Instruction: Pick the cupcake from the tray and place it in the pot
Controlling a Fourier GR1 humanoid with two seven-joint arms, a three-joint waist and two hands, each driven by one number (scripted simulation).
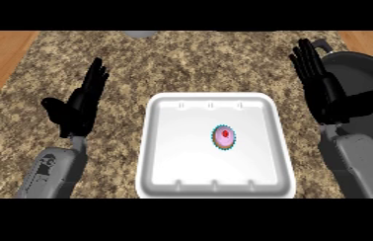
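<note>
Nearest to us, 2 grey forearms come in from the lower edge, the left forearm (51,172) at the lower left corner and the right forearm (354,161) at the lower right. Between them, on the speckled brown granite counter (189,62), lies the white, square, shallow tray with rounded corners (212,187), its near rim close to the lower edge of the view.

Inside the tray, right of its centre and about midway between its near and far rims, we see the small cupcake with pink frosting, a red dot on top and a teal paper case (224,137). It stands alone on the tray's white floor, well apart from both hands.

Further out, the black left hand (76,106) shows left of the tray, apart from it. Its fingers are straight and point away from us, the thumb sticks out to the left, and it holds nothing. The black right hand (324,92) shows right of the tray, its fingers likewise straight, spread a little and holding nothing.

Behind the right hand, at the right edge, we see part of the dark grey round metal pot (354,69), which the hand partly covers in this view. Whether they touch we cannot tell.

Farthest off, a pale grey rounded object (138,34) peeks in at the top edge, and a strip of orange-brown wood (15,47) borders the counter on the left.
</note>
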